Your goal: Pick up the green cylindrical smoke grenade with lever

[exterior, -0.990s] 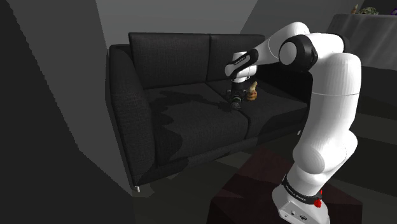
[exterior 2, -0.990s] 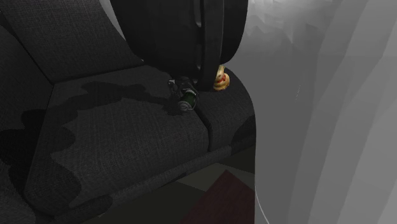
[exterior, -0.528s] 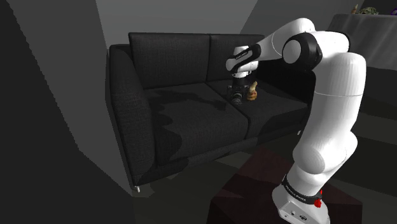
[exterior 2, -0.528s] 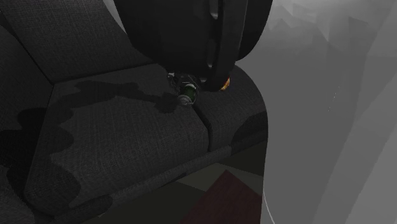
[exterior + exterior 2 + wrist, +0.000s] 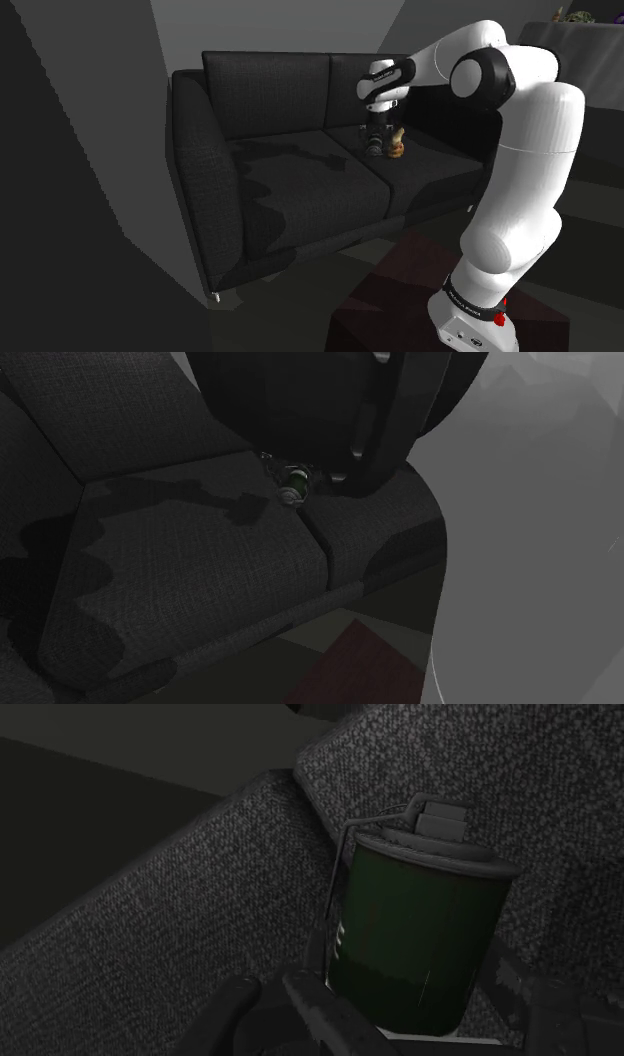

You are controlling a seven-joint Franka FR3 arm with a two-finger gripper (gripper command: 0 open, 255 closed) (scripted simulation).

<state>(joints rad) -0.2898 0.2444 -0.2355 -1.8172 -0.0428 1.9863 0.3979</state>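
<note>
Wrist view: pincer (image 5: 405, 999) pinching the dark green smoke grenade (image 5: 415, 939) by its body, lever end pointing away. Shoulder view: smoke grenade over the black sofa (image 5: 300, 190) seat's far part, just left of a tan figurine (image 5: 397, 149).

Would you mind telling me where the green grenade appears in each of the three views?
Shoulder view: grenade, centre, under the gripper, beside the seat-cushion seam.
Second exterior view: grenade, upper middle, at that seam's far end.
Wrist view: grenade, centre-right, clasped by the gripper.
Shared landmark: the seam between the seat cushions.
</note>
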